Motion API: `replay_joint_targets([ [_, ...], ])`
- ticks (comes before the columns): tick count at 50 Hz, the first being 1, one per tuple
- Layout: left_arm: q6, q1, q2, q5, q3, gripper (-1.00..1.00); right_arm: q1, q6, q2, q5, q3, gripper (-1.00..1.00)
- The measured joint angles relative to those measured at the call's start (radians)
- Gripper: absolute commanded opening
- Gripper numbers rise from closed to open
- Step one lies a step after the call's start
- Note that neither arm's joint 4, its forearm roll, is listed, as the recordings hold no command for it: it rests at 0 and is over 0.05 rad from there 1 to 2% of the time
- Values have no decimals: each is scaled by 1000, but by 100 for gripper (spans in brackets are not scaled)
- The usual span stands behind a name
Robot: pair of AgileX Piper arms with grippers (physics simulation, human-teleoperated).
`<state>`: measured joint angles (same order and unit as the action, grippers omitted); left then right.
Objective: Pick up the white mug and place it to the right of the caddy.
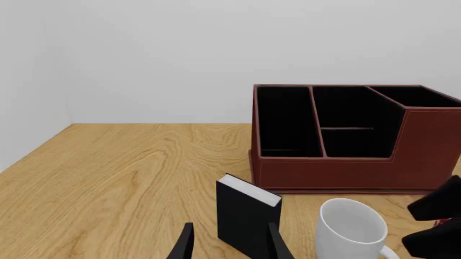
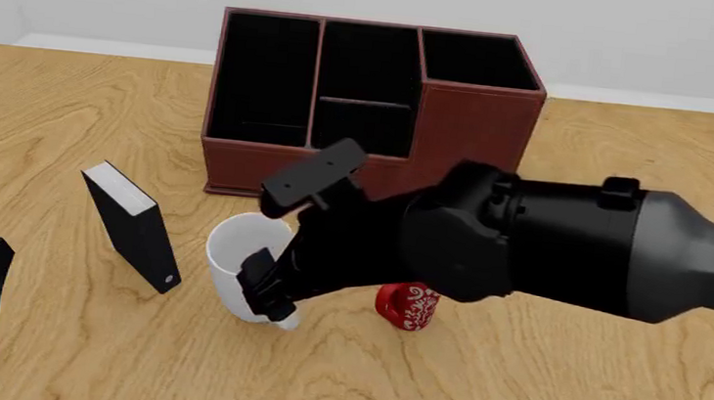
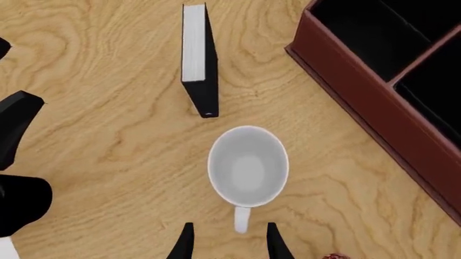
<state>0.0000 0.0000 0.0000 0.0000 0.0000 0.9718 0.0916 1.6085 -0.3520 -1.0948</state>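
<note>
Red mug (image 2: 410, 306) mostly behind the right arm (image 2: 549, 243), white mug (image 2: 242, 266) partly covered (handle side)

The white mug (image 2: 236, 257) is hemmed in: a black book-like box (image 2: 131, 226) stands just left, a small red mug (image 2: 409, 306) near its right, the caddy (image 2: 369, 105) behind. Bare table (image 2: 548, 395) lies right of the caddy.

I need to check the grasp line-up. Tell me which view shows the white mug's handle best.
The right wrist view: it looks straight down on the white mug, its handle pointing at the gap of the open right pincer. The left wrist view clips the handle at the picture's edge. In the front view the right arm covers it.
</note>
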Motion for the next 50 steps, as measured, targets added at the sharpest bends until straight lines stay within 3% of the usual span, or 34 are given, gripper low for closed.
replay_joint_targets([
  [23,0,0,0,0,0,100,-67,-8,-5,41,71,100],
  [50,0,0,0,0,0,100,-42,29,55,59,48,100],
])
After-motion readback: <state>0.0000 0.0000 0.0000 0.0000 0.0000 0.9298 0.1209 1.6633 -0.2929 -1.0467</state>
